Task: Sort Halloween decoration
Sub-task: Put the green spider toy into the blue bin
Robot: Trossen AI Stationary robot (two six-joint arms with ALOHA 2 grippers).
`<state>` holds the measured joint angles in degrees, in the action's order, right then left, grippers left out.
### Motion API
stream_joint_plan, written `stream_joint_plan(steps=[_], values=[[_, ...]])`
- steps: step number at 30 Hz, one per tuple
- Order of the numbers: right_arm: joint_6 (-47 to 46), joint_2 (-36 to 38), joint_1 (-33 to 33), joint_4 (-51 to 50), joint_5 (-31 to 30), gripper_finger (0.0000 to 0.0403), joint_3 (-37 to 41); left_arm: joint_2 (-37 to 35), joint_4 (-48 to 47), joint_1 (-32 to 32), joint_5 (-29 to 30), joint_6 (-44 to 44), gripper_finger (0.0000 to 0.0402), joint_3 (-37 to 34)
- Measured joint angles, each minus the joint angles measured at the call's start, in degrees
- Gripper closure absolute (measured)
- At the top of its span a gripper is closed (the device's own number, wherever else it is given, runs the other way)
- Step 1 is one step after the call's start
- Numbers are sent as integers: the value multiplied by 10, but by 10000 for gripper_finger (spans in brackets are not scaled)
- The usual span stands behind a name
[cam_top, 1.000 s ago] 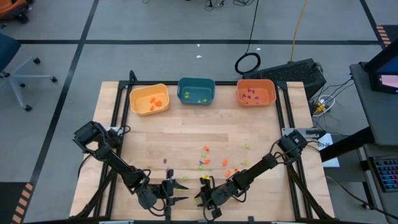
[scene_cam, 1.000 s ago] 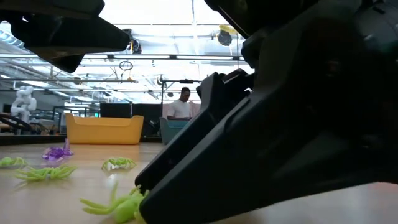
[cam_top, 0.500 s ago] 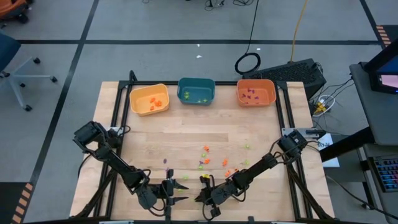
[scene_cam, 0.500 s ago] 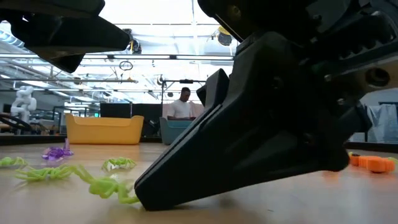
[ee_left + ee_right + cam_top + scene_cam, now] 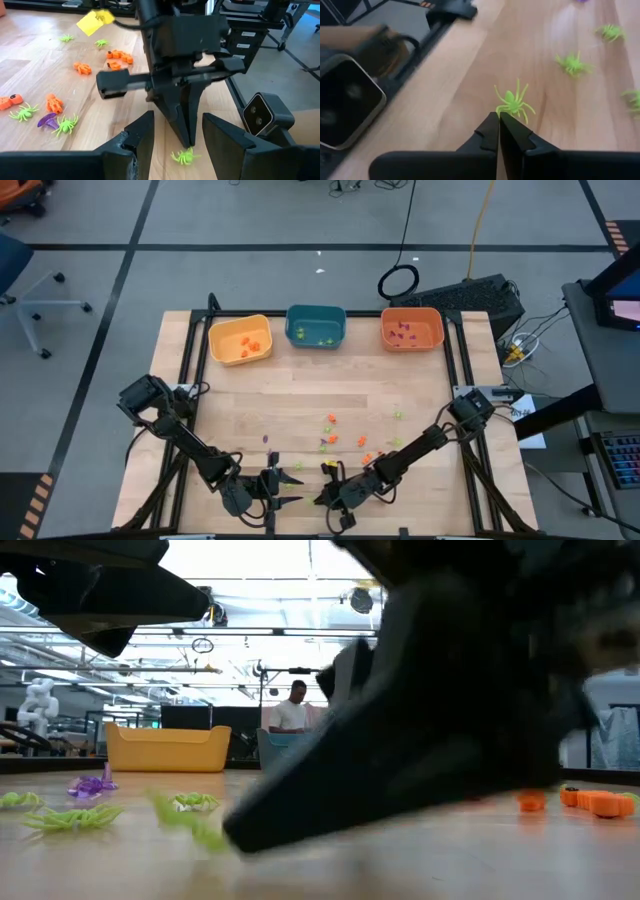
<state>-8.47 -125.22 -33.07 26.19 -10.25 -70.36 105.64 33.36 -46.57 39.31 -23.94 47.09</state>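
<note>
Right gripper (image 5: 499, 131) pinched fully together on a light-green spider (image 5: 512, 104) at the desk's (image 5: 300, 405) near edge; left gripper (image 5: 177, 142) hovers alongside, part-open, holding nothing.

A light-green spider (image 5: 512, 104) is lying flat on the desk (image 5: 300, 405) near its front edge, legs splayed, just at the tips of the right tool (image 5: 499, 120), whose fingers are pressed together; whether they are pinching a leg is unclear. More green spiders (image 5: 573, 64) are lying nearby. Orange trinkets (image 5: 116, 55) and a purple one (image 5: 48, 120) are lying scattered across the desk's middle.
</note>
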Motion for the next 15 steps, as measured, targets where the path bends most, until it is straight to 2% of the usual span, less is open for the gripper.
stream_joint_plan(steps=[6,15], values=[[5,35,0,-49,0,403,0,0,0,0,0,0,236,0],[4,99,-4,-176,1,403,0,0,0,0,0,2,236,0]])
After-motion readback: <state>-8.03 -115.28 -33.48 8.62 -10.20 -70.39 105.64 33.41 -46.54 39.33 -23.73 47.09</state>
